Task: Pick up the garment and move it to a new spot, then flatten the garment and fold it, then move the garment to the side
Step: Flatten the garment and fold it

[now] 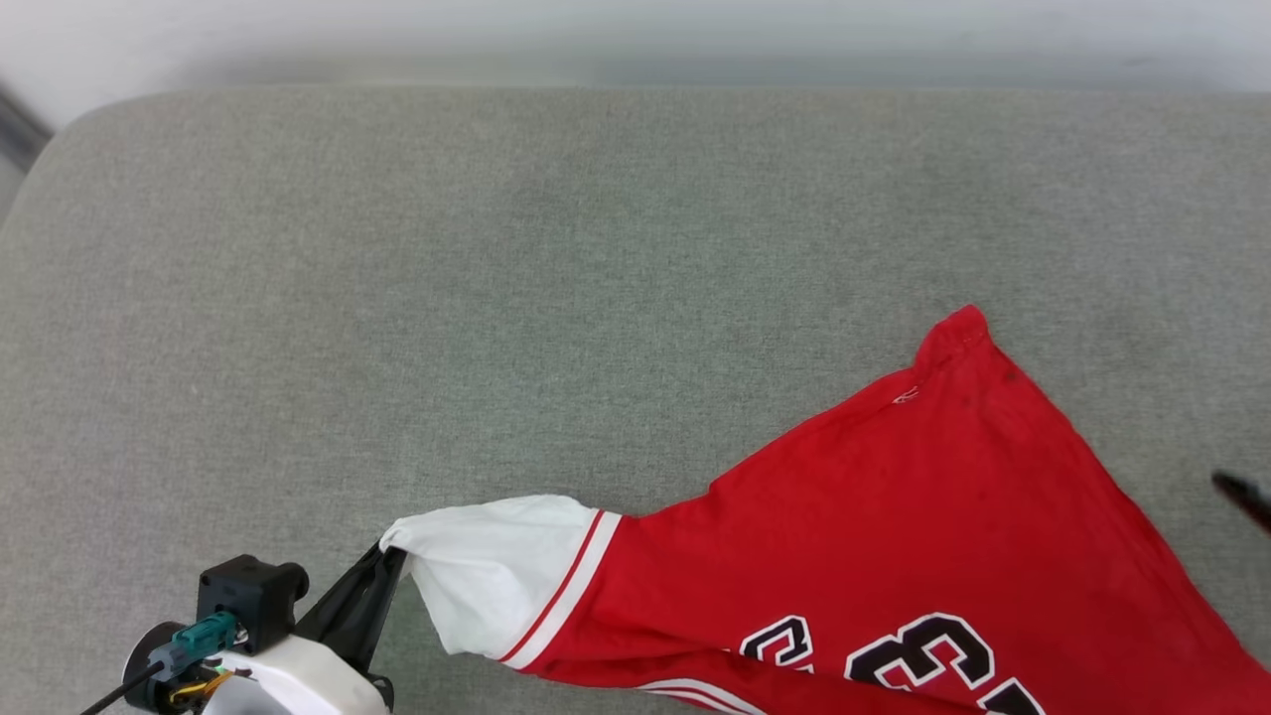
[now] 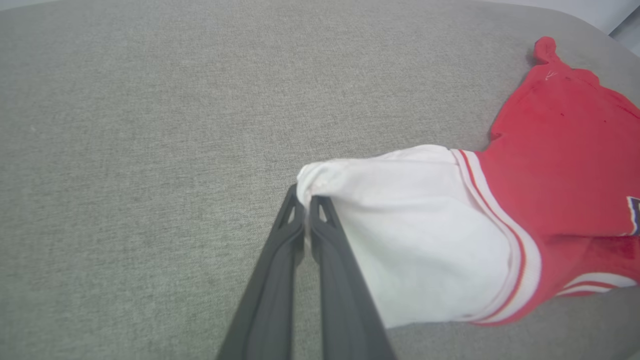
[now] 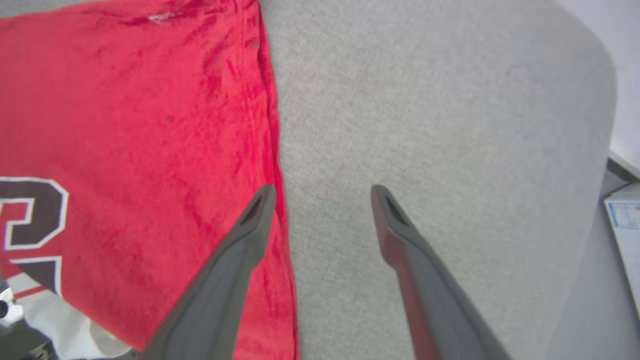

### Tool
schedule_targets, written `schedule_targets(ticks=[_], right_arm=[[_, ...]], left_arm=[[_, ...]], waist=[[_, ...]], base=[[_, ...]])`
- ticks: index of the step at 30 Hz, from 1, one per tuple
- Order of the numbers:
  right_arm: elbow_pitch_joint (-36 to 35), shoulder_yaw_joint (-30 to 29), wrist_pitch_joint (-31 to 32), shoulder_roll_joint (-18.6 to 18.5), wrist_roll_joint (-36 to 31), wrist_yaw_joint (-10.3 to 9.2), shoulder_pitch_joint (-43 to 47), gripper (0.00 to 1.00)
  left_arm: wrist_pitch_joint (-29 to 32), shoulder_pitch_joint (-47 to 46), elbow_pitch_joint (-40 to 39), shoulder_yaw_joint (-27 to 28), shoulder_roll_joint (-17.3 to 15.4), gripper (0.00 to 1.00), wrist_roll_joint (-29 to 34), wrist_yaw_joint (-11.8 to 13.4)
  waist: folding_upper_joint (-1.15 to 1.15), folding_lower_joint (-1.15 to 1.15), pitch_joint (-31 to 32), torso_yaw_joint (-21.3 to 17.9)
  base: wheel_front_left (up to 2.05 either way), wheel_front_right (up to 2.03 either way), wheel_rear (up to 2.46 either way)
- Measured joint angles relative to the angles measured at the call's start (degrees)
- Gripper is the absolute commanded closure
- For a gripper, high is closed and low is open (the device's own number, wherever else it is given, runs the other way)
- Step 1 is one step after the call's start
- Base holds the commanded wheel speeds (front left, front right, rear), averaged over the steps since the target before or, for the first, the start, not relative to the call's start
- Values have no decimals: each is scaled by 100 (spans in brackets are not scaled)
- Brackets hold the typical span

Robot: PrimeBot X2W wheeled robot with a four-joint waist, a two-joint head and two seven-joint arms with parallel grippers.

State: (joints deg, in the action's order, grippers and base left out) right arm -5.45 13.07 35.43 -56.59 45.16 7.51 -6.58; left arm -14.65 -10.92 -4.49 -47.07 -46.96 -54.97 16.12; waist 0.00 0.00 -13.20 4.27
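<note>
The garment [image 1: 923, 516], a red jersey with a white sleeve [image 1: 496, 571] and black-and-white lettering, lies spread at the lower right of the grey cushion. My left gripper [image 1: 390, 558] is shut on the tip of that white sleeve; the left wrist view shows its gripper [image 2: 305, 202] pinching the sleeve's edge [image 2: 415, 220]. My right gripper [image 3: 322, 192] stands open well above the cushion, beside the garment's red side hem [image 3: 150, 125]. One finger overlaps the hem and nothing sits between the jaws. Its dark fingertip [image 1: 1243, 494] pokes in at the head view's right edge.
The grey fabric surface [image 1: 496, 248] has rounded corners, and its far edge meets a pale wall. Bare fabric stretches to the left of and beyond the garment. Past the surface's edge in the right wrist view, a white printed sheet or box [image 3: 625, 225] sits lower down.
</note>
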Motion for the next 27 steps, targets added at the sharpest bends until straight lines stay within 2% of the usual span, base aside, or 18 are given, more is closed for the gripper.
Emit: schedule_targets(ticks=[4, 9, 15, 21, 27], right_arm=[[-412, 141, 483, -80, -327, 0, -843, 0], [-466, 1003, 1490, -1, -595, 0, -2162, 0], [495, 2037, 2374, 702, -691, -1, -3637, 0], [1567, 2650, 2371, 1304, -851, -1, -4378, 0], [2089, 3089, 2025, 1426, -599, -3, -4506, 0]], left_arm=[[2, -153, 12, -29, 63, 100, 101, -51], [35, -402, 45, -68, 169, 100, 237, -137], [60, -692, 78, -115, 279, 100, 388, -211], [87, -931, 87, -141, 378, 100, 515, -252], [86, -1061, 121, -132, 425, 100, 579, -283]], waist=[[0, 0, -146, 94], [0, 0, -379, 262], [0, 1, -721, 445], [0, 1, -1096, 593], [0, 1, -1351, 692]], base=[[0, 0, 0], [0, 0, 0], [0, 0, 0], [0, 0, 0], [0, 0, 0]])
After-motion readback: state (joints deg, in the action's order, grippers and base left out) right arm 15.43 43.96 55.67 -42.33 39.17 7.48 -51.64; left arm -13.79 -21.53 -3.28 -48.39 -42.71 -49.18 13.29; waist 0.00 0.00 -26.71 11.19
